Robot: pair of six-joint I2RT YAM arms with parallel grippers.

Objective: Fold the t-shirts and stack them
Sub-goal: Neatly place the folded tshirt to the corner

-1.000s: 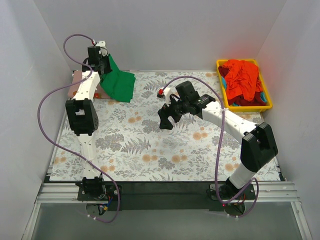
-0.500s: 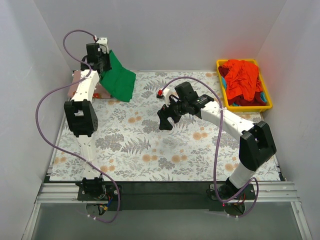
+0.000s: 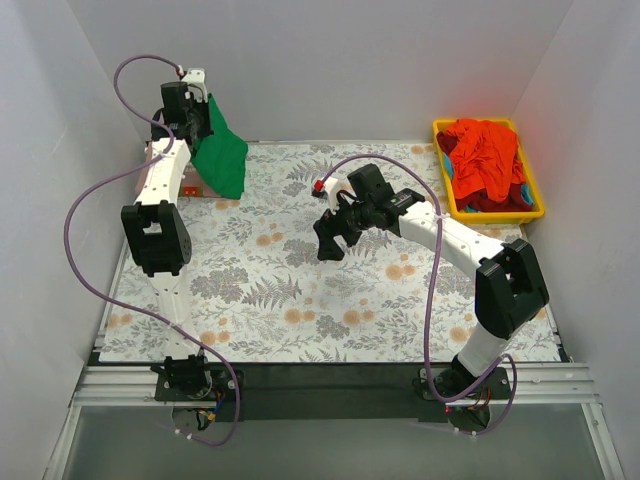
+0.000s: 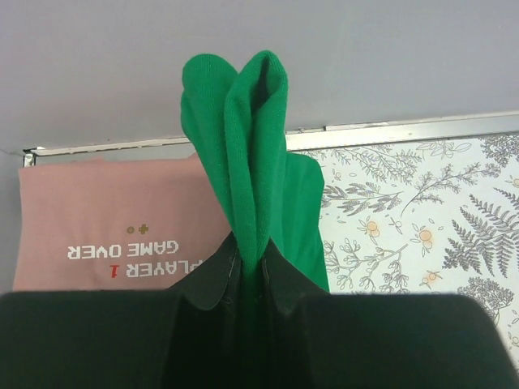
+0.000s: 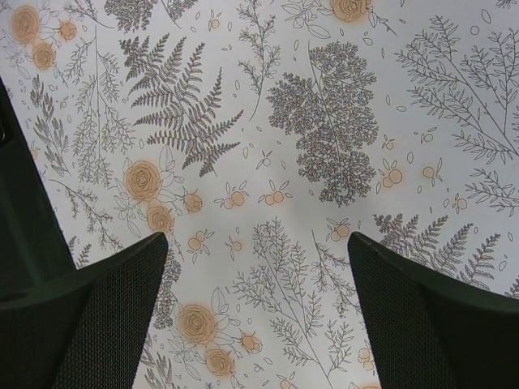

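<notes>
**Left jaws clamp the green shirt high, right jaws gape over bare counter**

Left jaws first: they are closed tight on a bunched fold of the green t-shirt [image 4: 247, 146], and the cloth squeezes out from between them and rises in two rounded ridges. The rest of the green shirt hangs down off the jaws, lifted above the counter [image 3: 300, 290] at its far left corner. Just beyond these jaws and to their left, the pink t-shirt [image 4: 105, 219] lies flat on the counter. Its white lettering reads "GAME OVER" and "PLAYER 1", upside down from the wrist camera. The hanging green cloth covers the pink shirt's right edge in that view. The left arm [image 3: 165, 185] stands tall, reaching up and back toward the rear wall.

Over to the right jaws: they are spread wide with nothing between them, only the fern and orange blossom print of the counter's covering showing in the gap. They hover near the middle of the counter, well apart from the left jaws and both shirts. The right arm [image 3: 440, 235] stretches in low from the near right.

Far off on the right jaws' other side, the red-orange t-shirts [image 3: 485, 155] sit heaped in the yellow bin [image 3: 535, 195].
</notes>
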